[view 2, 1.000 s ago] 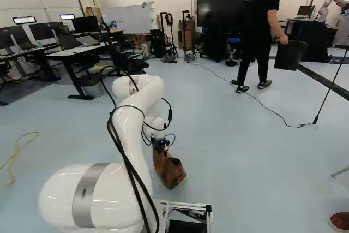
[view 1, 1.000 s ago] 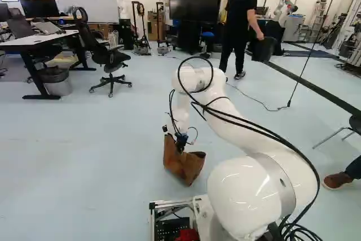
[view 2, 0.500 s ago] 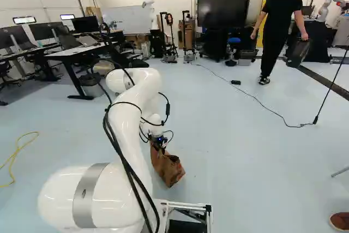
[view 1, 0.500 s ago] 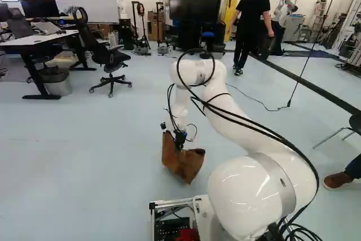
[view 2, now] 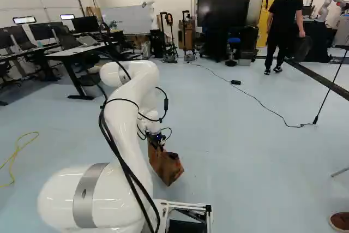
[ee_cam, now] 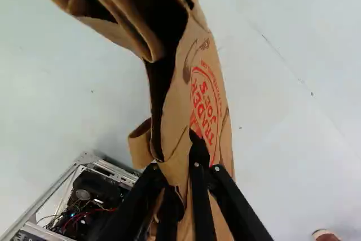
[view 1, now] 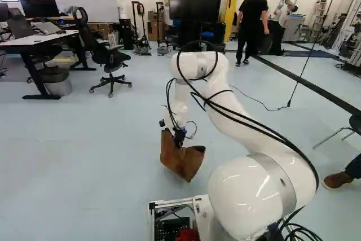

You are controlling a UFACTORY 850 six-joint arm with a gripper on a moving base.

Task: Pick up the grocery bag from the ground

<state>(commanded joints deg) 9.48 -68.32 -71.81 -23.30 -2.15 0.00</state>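
Gripper (view 1: 179, 138): closed on the brown paper bag (view 1: 180, 163), a fold of it pinched between the two fingers
Bag: hanging tilted below the gripper (ee_cam: 183, 170), ahead of the metal frame (view 1: 170, 202); whether its lowest corner touches the floor (view 1: 84, 139), I cannot tell
Bag mouth: partly open, its rim folded and creased
Bag side: red print, seen in the wrist view
Arm (view 1: 242, 125): bent, reaching forward and down to the bag
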